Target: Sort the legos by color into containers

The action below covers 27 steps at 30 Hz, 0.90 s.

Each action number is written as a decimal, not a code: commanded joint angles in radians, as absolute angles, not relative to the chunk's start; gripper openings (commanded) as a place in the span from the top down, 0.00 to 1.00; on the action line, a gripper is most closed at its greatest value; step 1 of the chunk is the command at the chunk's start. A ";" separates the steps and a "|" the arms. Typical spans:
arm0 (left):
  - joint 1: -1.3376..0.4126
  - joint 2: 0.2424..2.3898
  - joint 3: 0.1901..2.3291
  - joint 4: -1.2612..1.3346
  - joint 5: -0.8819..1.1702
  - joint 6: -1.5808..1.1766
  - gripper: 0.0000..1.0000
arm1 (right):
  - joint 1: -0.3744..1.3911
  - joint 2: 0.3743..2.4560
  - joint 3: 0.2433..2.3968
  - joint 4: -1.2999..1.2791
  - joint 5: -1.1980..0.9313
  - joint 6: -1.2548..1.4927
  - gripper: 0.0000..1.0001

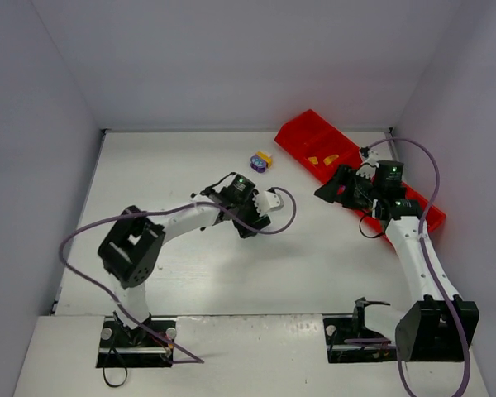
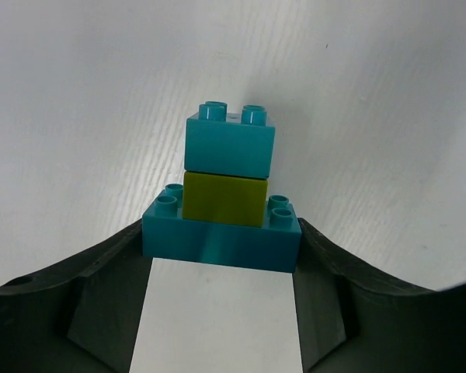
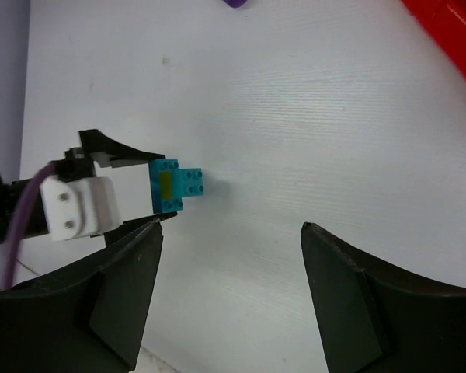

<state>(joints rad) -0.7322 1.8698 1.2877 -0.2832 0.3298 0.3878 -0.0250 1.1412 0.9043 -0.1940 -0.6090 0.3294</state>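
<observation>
1. The left claw (image 2: 221, 242) was clamped on a brick stack (image 2: 227, 194) near the middle of the white surface (image 1: 314, 265). One finger pressed against each end of the bottom brick.
2. The stack had three layers: a wide cyan brick (image 2: 217, 242) at the bottom, a lime-green brick (image 2: 224, 200) in the middle and a small cyan brick (image 2: 230, 148) on top.
3. It could not be told whether the stack rested on the surface or hung just above it.
4. The right claw (image 3: 229, 229) hovered over the surface with its fingers spread wide and nothing between them. It faced the left claw and the stack.
5. A long red tray (image 1: 302, 132) lay at an angle along the far right of the surface. Small orange-yellow pieces (image 1: 322, 159) sat in one of its compartments.
6. A purple brick (image 1: 256, 163) and an orange-yellow brick (image 1: 265, 156) sat touching each other on the surface, just left of the tray's far end and well apart from the stack.
</observation>
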 commanded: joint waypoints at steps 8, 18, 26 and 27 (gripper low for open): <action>-0.736 1.365 1.039 0.110 0.275 0.206 0.80 | 0.202 1.233 1.110 -0.100 -0.658 0.431 0.32; -0.738 1.232 0.974 0.123 0.256 0.181 0.80 | 0.391 1.334 1.218 -0.049 -0.621 0.448 0.33; -0.736 1.213 0.962 0.143 0.247 0.186 0.80 | 0.463 1.390 1.238 -0.037 -0.598 0.453 0.32; -0.736 1.213 0.960 0.146 0.247 0.187 0.80 | 0.468 1.394 1.238 -0.034 -0.597 0.453 0.32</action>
